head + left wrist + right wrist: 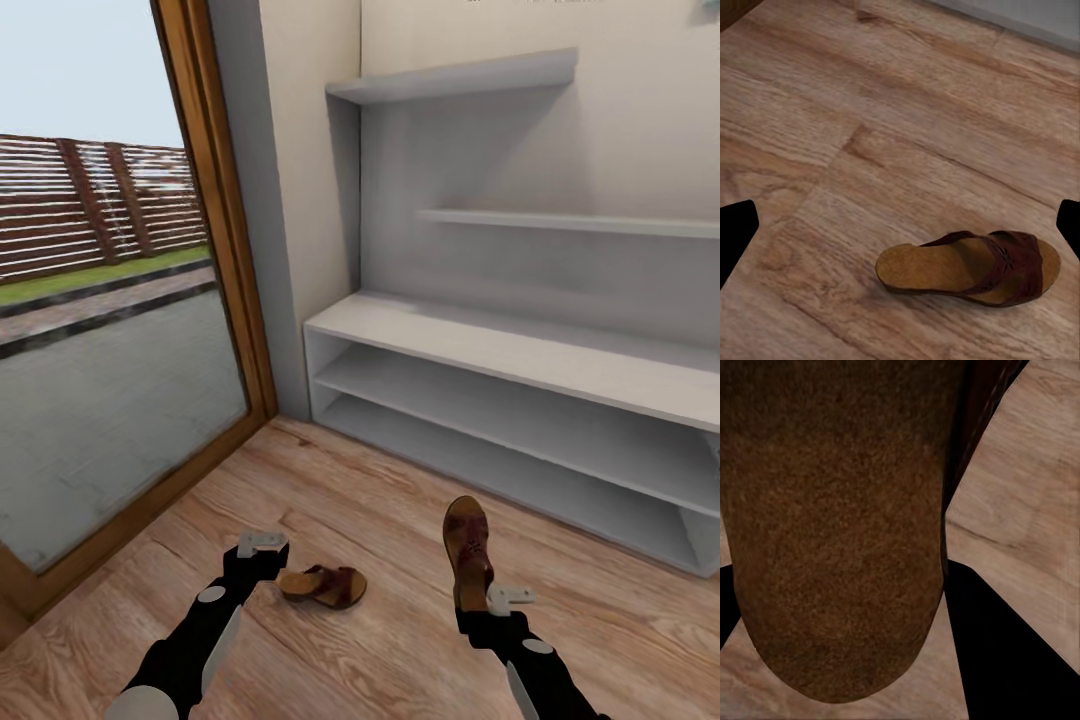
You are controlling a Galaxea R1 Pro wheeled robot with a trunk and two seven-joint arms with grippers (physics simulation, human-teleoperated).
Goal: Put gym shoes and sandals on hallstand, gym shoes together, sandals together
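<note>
Wood floor (1020,472) behind view-blocking sandal (832,525)

You are looking at the entry corridor of a home. A grey hallstand (520,350) is standing against a cream wall (310,150), showing a low two-tier base, a tall back panel and two staggered upper shelves. Warm wood-plank floor (330,500) is running up to a tall glass door (110,300) in a wooden frame, and beyond the glass a paved yard and a slatted brown fence (90,200) are showing under open sky. A sandal (325,585) is lying on the planks.
</note>
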